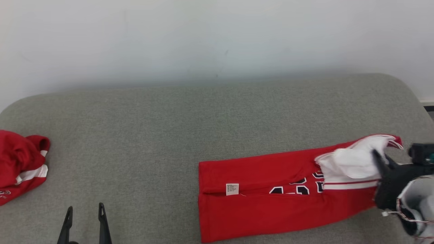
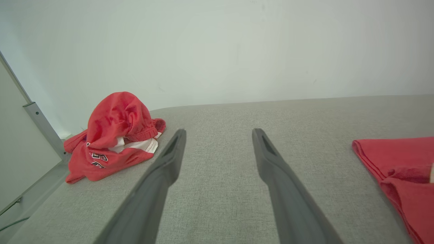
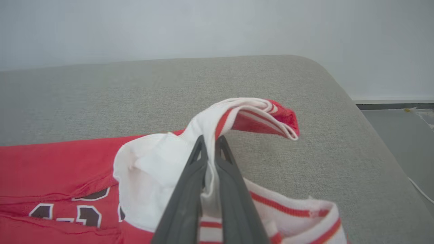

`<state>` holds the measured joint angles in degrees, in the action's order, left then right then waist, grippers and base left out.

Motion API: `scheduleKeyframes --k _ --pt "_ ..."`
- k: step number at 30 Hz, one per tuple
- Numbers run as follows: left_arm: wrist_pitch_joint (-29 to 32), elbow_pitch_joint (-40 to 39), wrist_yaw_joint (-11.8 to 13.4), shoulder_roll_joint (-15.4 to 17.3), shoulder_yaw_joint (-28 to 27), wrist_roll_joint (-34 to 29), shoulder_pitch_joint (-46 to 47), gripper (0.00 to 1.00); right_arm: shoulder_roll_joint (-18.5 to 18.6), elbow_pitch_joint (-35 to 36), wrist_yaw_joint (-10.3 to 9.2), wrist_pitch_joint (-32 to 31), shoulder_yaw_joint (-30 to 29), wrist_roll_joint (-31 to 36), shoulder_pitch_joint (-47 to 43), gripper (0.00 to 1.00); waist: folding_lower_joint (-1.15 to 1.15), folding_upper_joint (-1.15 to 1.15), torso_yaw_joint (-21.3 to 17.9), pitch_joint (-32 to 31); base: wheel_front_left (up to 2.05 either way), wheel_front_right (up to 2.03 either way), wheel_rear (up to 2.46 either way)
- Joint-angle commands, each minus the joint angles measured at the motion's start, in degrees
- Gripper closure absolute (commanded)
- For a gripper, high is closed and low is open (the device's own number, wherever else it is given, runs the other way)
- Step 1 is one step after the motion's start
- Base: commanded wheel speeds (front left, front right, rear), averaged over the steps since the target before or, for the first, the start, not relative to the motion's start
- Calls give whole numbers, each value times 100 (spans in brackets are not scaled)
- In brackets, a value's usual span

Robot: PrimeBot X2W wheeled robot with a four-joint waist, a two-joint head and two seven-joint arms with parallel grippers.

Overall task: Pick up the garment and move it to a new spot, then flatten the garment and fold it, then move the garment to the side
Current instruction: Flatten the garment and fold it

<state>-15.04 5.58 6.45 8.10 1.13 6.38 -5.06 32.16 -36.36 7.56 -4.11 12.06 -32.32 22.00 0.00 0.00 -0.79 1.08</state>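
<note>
1. The red garment [image 1: 271,193] lies on the right part of the grey pad [image 1: 135,128], folded into 1 long strip.
2. The right gripper [image 3: 211,140] has its 2 fingers pressed together on the garment's white striped end [image 3: 251,112], which is lifted a little.
3. This looks like the folding step. Next, that end should go over toward the other red end and be laid flat.
4. The left gripper [image 2: 218,134] is spread wide over bare pad and holds nothing.
5. A crumpled red cloth [image 1: 20,162] sits well apart, at the left edge.
</note>
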Motion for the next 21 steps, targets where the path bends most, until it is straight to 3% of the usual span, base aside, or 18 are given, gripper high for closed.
scheduleKeyframes --k 1,8,12,18,21 --pt "-19 -27 -12 -9 -36 0 -48 0 -151 393 -12 -86 120 -33 -126 100 0 0 -88 20 0 0 0" --pt "-19 11 -45 -25 -61 10 44 0 -595 2157 -12 -708 510 122 -323 100 0 0 -139 54 0 0 0" --pt "-18 35 -74 -53 -23 -15 135 0 -982 2791 -12 -1030 785 113 -424 100 0 0 -20 83 0 0 0" --pt "-18 92 -132 -109 57 -34 227 0 -1401 2922 -12 -1244 1081 212 -491 100 0 0 234 118 0 0 0" --pt "-19 150 -185 -141 130 -34 364 0 -1713 2582 -12 -1217 1198 222 -444 100 0 0 462 177 0 0 0"
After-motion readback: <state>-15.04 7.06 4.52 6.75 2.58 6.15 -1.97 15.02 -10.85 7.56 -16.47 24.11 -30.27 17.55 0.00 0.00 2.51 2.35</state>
